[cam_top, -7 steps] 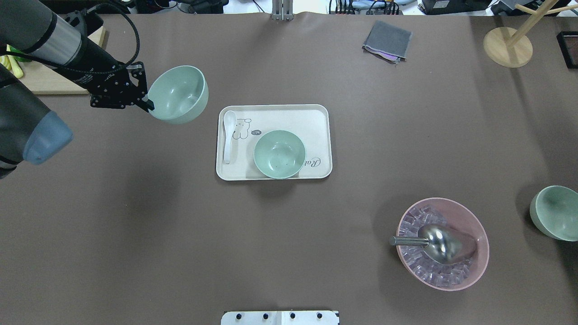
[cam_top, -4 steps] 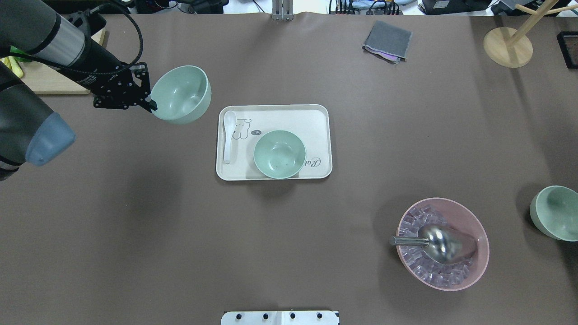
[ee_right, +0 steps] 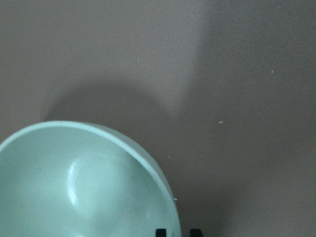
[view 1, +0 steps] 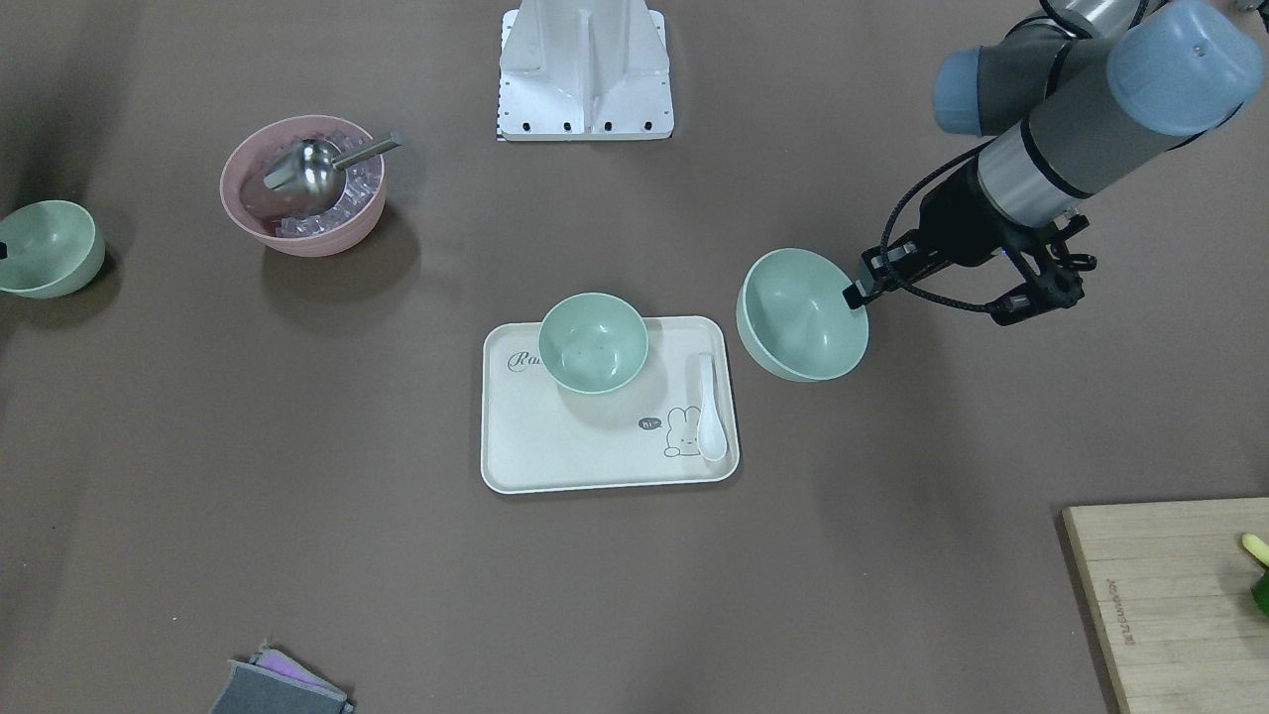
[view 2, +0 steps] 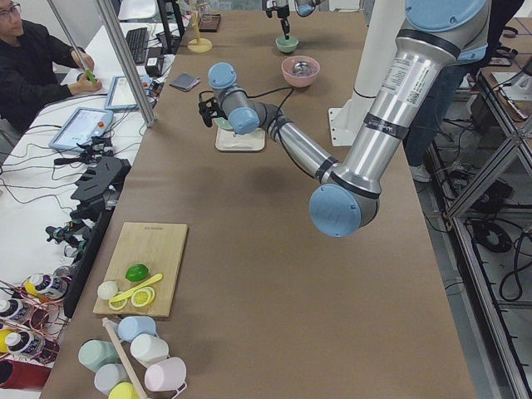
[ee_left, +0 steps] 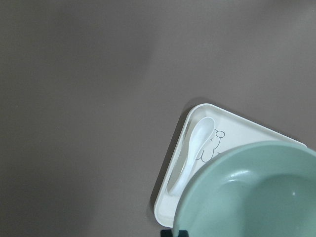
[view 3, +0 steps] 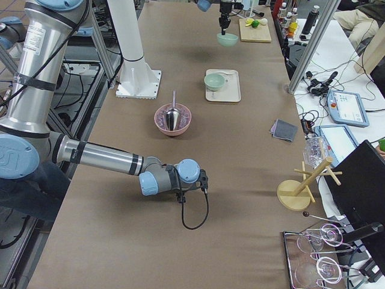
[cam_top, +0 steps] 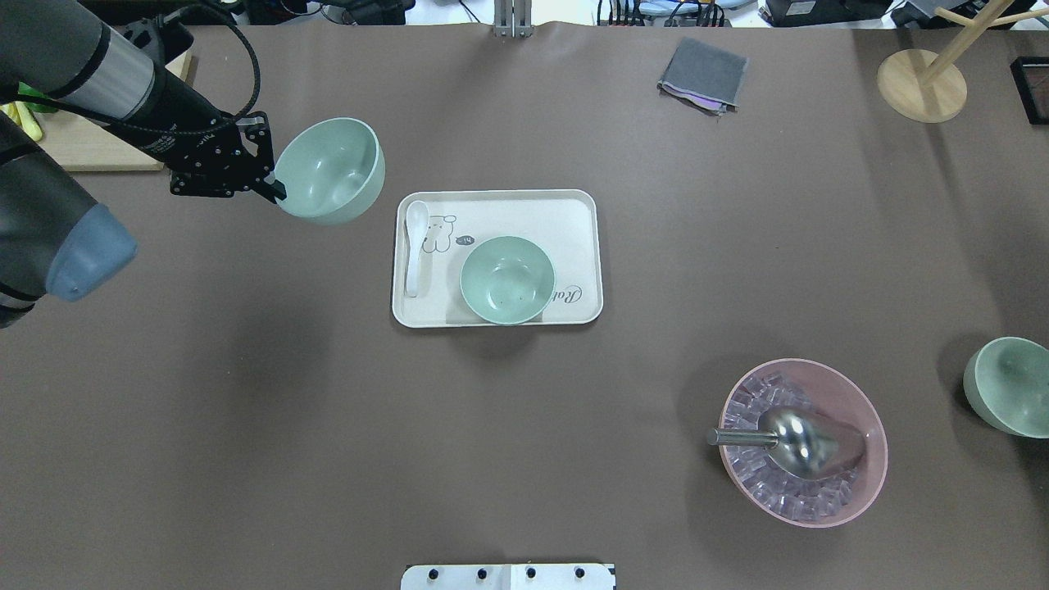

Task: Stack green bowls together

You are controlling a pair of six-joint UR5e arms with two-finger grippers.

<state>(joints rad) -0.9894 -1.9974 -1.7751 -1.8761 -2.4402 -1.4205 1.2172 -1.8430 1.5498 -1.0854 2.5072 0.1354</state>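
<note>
Mint-green matte round bowl (cam_top: 328,170) hung over the bench (cam_top: 246,426), its rim pinched by the left gripper (cam_top: 277,192). The carry looked half done. Next it needed centring above the matching tray bowl (cam_top: 507,279). The right gripper (ee_right: 177,232) straddled the third green bowl (cam_top: 1010,397); whether it was clamped could not be told.

I count three alike bowls: pale mint green, small, deep, plain and smooth-rimmed. The first bowl (cam_top: 330,170) is off the table in the upper left of the overhead view. It is pinched at its rim by the left gripper (cam_top: 277,193) and tipped, so I look into it from overhead, and the front-facing view shows its inside too. The second bowl (cam_top: 507,279) stands upright with nothing inside, on the tray (cam_top: 500,195) at frame centre. The third bowl (cam_top: 1010,397) sits at the right edge, partly cut off. It looks slightly tilted, though I can't be sure.
</note>
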